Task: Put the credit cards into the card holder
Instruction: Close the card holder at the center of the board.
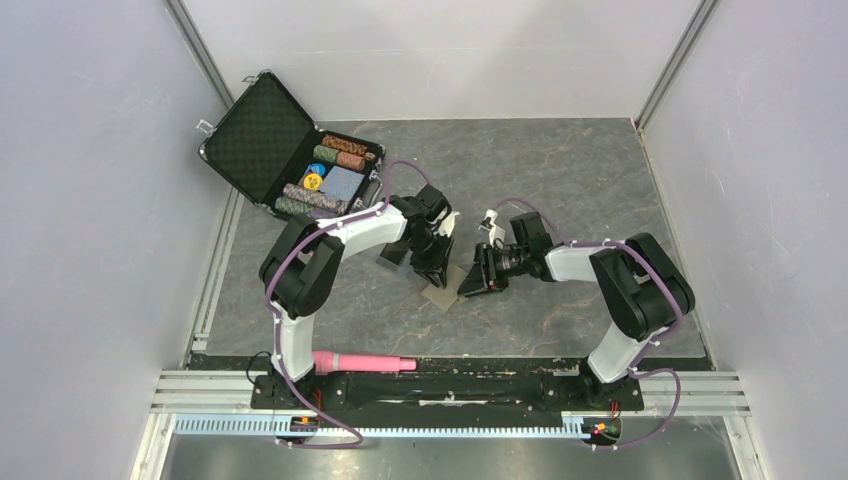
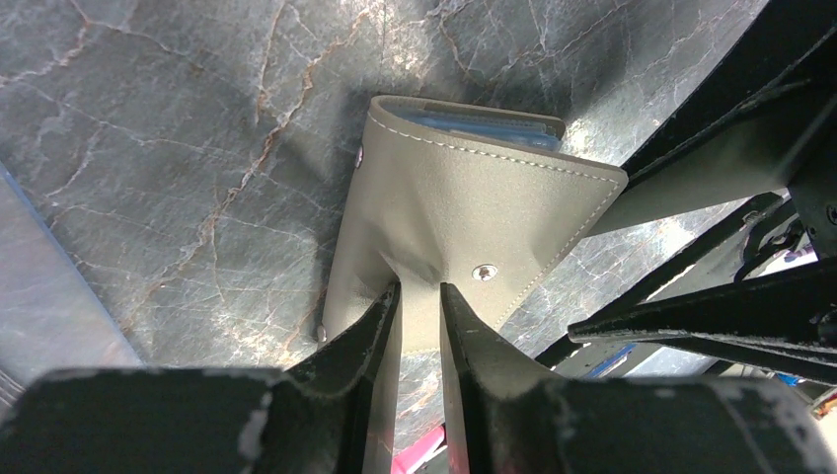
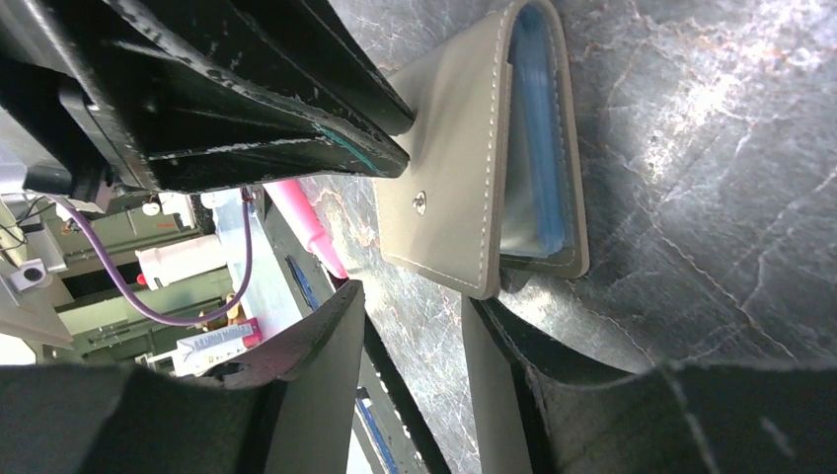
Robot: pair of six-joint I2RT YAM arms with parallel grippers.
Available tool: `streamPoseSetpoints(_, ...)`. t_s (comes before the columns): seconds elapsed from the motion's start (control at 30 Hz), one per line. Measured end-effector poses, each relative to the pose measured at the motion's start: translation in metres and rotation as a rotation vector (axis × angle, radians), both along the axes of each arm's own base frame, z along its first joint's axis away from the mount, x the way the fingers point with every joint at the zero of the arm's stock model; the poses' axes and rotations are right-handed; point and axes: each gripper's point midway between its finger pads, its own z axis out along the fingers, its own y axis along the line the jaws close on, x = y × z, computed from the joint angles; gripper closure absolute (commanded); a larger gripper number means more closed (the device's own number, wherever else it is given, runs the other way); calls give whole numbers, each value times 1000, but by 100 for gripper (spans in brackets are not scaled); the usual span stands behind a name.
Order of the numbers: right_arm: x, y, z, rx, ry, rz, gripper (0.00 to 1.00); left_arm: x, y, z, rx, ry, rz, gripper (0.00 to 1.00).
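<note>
The left arm [image 1: 303, 278] and right arm [image 1: 640, 290] are wearing white shells between bulky black joints; purple cables [image 3: 244, 259] are looping along them, black fingers [image 2: 363, 341] showing chipped, scuffed paint.

Our left arm [image 1: 340, 235] rises from its base at the near edge of the table [image 1: 600, 180], elbow high, forearm reaching toward the middle. Our right arm [image 1: 600, 262] mirrors it, and the two wrists nearly meet. Our left gripper [image 2: 419, 291] points down, its fingers slightly apart and pressing on the cover of the card holder [image 2: 464, 197]. Our right gripper [image 3: 413, 294] lies low and sideways, jaws apart and gripping nothing, with one fingertip just beside the holder's corner.
</note>
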Motion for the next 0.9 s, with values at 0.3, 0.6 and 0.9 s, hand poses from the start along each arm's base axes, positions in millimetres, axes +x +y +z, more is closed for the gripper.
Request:
streamPoseSetpoints(0.3,8,-6,6,-33,-59,-28,53,0,0,0,0,0,0,72)
streamPoseSetpoints(0.6,12,-7,4,-35,-67,-36,54,0,0,-1,-1,1,0,72)
streamPoseSetpoints(0.9,-7,16,2,24,-45,54,55,-1,0,0,-2,5,-1,70)
